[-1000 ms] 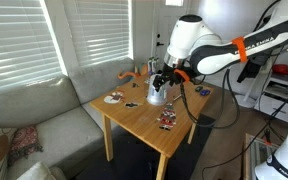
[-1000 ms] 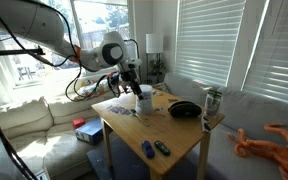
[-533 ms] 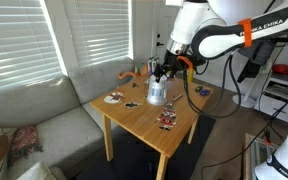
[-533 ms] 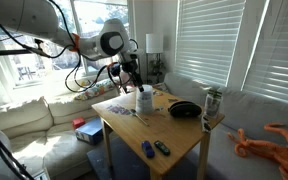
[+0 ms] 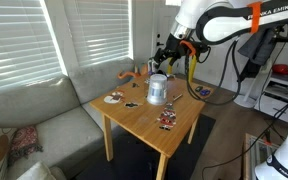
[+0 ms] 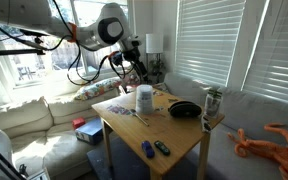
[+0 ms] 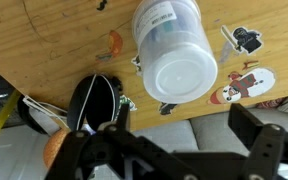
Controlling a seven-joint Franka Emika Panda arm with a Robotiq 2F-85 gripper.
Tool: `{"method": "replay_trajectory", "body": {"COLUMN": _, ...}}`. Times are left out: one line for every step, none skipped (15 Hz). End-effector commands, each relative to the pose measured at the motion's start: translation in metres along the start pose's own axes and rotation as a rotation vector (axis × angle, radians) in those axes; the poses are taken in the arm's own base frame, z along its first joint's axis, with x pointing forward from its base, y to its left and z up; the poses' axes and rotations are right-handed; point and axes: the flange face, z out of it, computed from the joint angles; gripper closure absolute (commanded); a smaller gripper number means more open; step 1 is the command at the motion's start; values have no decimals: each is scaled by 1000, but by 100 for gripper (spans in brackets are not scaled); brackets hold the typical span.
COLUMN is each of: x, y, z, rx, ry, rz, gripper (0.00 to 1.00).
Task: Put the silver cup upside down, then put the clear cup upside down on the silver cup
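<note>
Fingers (image 7: 259, 140) spread wide and gripping nothing, my gripper (image 7: 179, 140) hangs over the wooden table (image 7: 54, 50), as seen in the wrist view. There is only air between the jaws. The clear cup (image 7: 174, 50) stands ahead of the fingers and below them, mouth down, with its flat white base turned up toward the camera. A grey shape shows through its cloudy wall. I judge this to be the silver cup (image 7: 166, 30) beneath it, though I cannot trace its outline with certainty. If so, the clear cup sits inverted over the other as the task asks, and both steps look done. In both exterior views the gripper (image 5: 166, 52) (image 6: 134, 62) hovers well apart from the clear cup (image 5: 157, 90) (image 6: 144, 98), above it and a little to one side. I read that height and the open jaws as clearance, so that nothing brushes the stack and tips it. A black case (image 7: 92, 100) lies on the table near the stack, not touching it.
</note>
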Motion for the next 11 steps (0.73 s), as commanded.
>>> {"method": "replay_trajectory", "body": {"x": 8, "y": 5, "z": -19, "rx": 25, "ry": 17, "rz": -4, "gripper": 0}}
{"method": "replay_trajectory", "body": {"x": 9, "y": 5, "z": -22, "rx": 25, "ry": 25, "rz": -3, "gripper": 0}}
{"method": "replay_trajectory", "body": {"x": 9, "y": 6, "z": -24, "rx": 35, "ry": 25, "rz": -1, "gripper": 0}}
{"method": "replay_trajectory", "body": {"x": 9, "y": 5, "z": -28, "rx": 36, "ry": 32, "rz": -3, "gripper": 0}}
{"method": "replay_trajectory", "body": {"x": 9, "y": 2, "z": -17, "rx": 12, "ry": 31, "rz": 5, "gripper": 0}}
{"method": "replay_trajectory", "body": {"x": 10, "y": 2, "z": -19, "rx": 14, "ry": 35, "rz": 5, "gripper": 0}}
{"method": "replay_trajectory", "body": {"x": 10, "y": 2, "z": -20, "rx": 15, "ry": 37, "rz": 5, "gripper": 0}}
{"method": "replay_trajectory", "body": {"x": 10, "y": 2, "z": -20, "rx": 15, "ry": 37, "rz": 5, "gripper": 0}}
{"method": "replay_trajectory", "body": {"x": 10, "y": 2, "z": -20, "rx": 15, "ry": 37, "rz": 5, "gripper": 0}}
{"method": "replay_trajectory", "body": {"x": 10, "y": 2, "z": -20, "rx": 15, "ry": 37, "rz": 5, "gripper": 0}}
{"method": "replay_trajectory", "body": {"x": 10, "y": 2, "z": -20, "rx": 15, "ry": 37, "rz": 5, "gripper": 0}}
